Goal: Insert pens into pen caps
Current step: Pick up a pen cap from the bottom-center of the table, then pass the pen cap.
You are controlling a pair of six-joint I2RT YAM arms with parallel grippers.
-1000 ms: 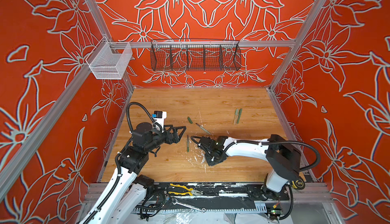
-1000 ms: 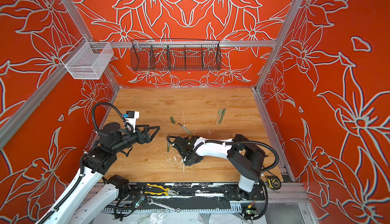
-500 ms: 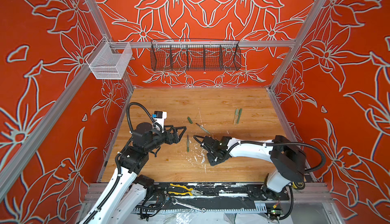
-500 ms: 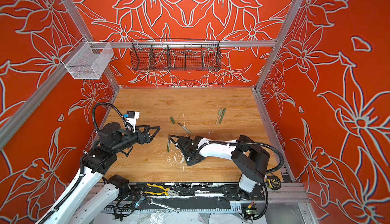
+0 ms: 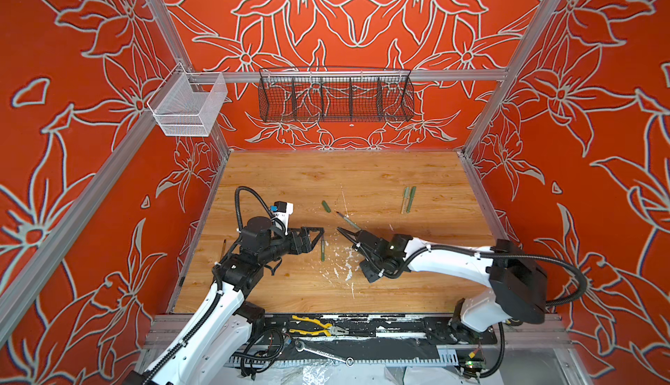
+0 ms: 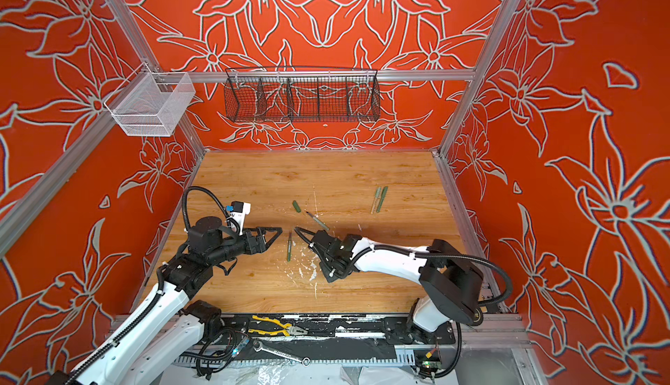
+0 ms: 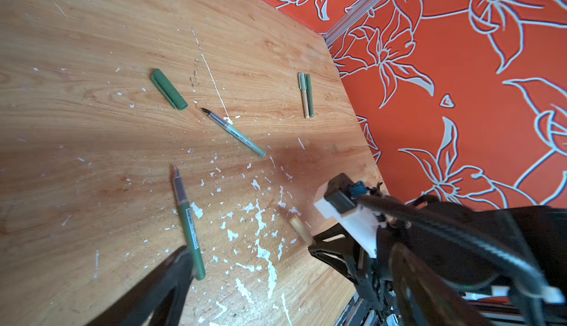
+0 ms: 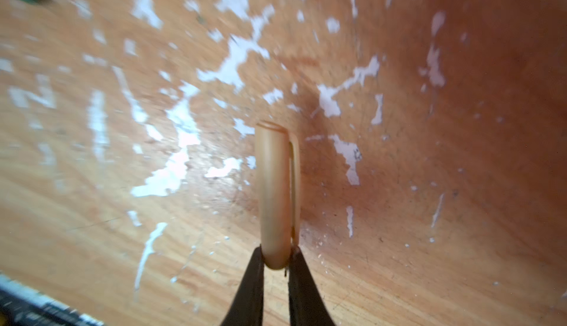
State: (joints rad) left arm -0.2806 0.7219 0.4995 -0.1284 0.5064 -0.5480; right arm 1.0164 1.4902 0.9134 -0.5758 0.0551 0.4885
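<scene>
My right gripper [image 8: 276, 258] is shut on the rounded end of a tan pen cap [image 8: 275, 192], held low over the wood; the same cap [image 7: 299, 228] shows in the left wrist view. In both top views the right gripper [image 5: 341, 231] [image 6: 298, 230] faces my left gripper [image 5: 319, 235] [image 6: 278, 234], which stands wide open and empty. A dark green pen [image 5: 322, 250] [image 7: 187, 220] lies uncapped between them, by a left finger [image 7: 171, 278]. Farther back lie a pale green pen [image 5: 347, 220] [image 7: 233, 132] and a dark green cap [image 5: 326, 206] [image 7: 168, 92].
Two capped pens [image 5: 409, 199] [image 7: 306, 94] lie side by side at the back right. A thin tan stick [image 5: 223, 248] lies by the left wall. White flecks litter the wood [image 5: 348, 274]. Yellow-handled pliers [image 5: 313, 326] and a wrench [image 5: 319, 350] rest on the front rail.
My right jaws have closed on the tan cap and the right wrist has drawn back and up from the flecked patch. The left arm has shifted a little to the right.
</scene>
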